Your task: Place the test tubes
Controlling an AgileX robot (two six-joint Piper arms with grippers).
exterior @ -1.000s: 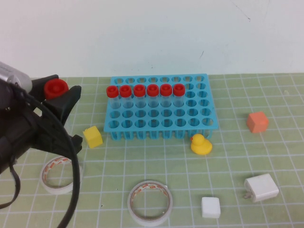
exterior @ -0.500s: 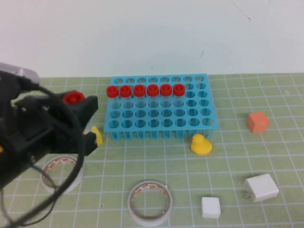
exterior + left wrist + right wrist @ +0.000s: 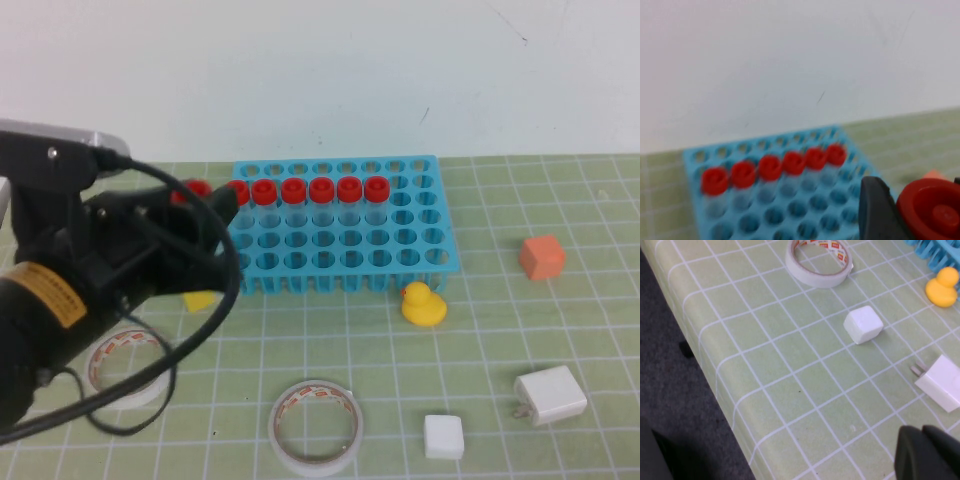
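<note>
Red-capped, the tube (image 3: 190, 190) sits clamped in the left gripper (image 3: 205, 205), which hangs at the left edge of the rack (image 3: 420, 240), level with the row where six other tubes (image 3: 307, 190) stand upright. That row fills from the rack's left end, leaving two holes free at its right end. The rack's far row and both near rows look empty too.

To seat this one cleanly, I would carry it high enough to pass over the standing caps and keep it upright. I would centre its tip over the chosen hole, then lower it straight down. Letting go should wait until the tube bears on the rack, since a tilted entry could jam on a hole's rim or nudge a neighbour.

The left gripper's jaws stand partly apart, closed around the tube just below its cap. The tube's body is hidden, so its tilt cannot be judged.

The right gripper (image 3: 925, 450) is closed on nothing and hovers over the desk (image 3: 790, 365), well apart from the rack on its near side.
</note>
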